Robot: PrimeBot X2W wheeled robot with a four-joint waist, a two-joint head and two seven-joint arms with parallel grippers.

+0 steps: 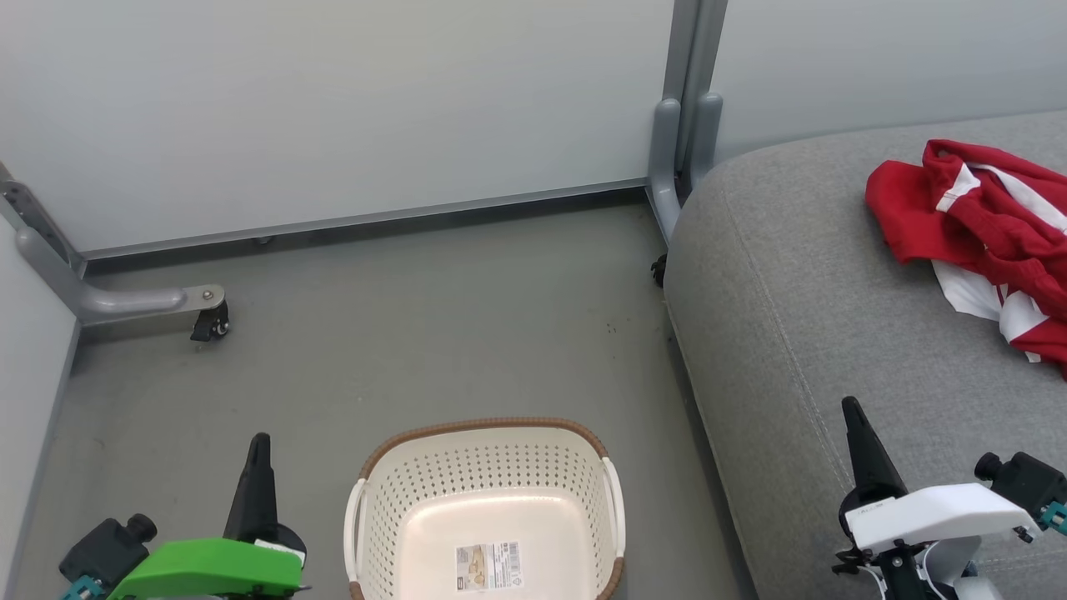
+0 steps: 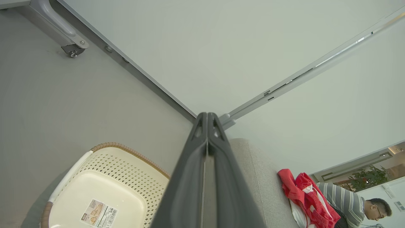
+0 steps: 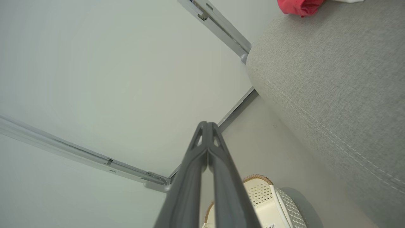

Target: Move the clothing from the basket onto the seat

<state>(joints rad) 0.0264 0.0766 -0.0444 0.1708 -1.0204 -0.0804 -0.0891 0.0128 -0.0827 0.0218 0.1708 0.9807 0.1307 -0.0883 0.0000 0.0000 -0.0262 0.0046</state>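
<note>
Red and white clothing (image 1: 984, 233) lies crumpled on the grey seat (image 1: 800, 317) at the far right; it also shows as clothing (image 2: 303, 196) and a red edge of clothing (image 3: 299, 5) in the wrist views. The cream basket (image 1: 488, 467) with brown rim stands on the floor at bottom centre, holding nothing but a paper label (image 1: 488, 567). My left gripper (image 1: 258, 442) is shut, left of the basket. My right gripper (image 1: 852, 408) is shut above the seat's front part. In each wrist view the fingers meet, left gripper (image 2: 207, 115), right gripper (image 3: 207, 124).
Pale partition panels (image 1: 333, 108) close off the back, with a grey castor foot (image 1: 208, 312) at the left and a grey post (image 1: 683, 108) beside the seat's corner. A person (image 2: 357, 205) in a striped top sits beyond the seat.
</note>
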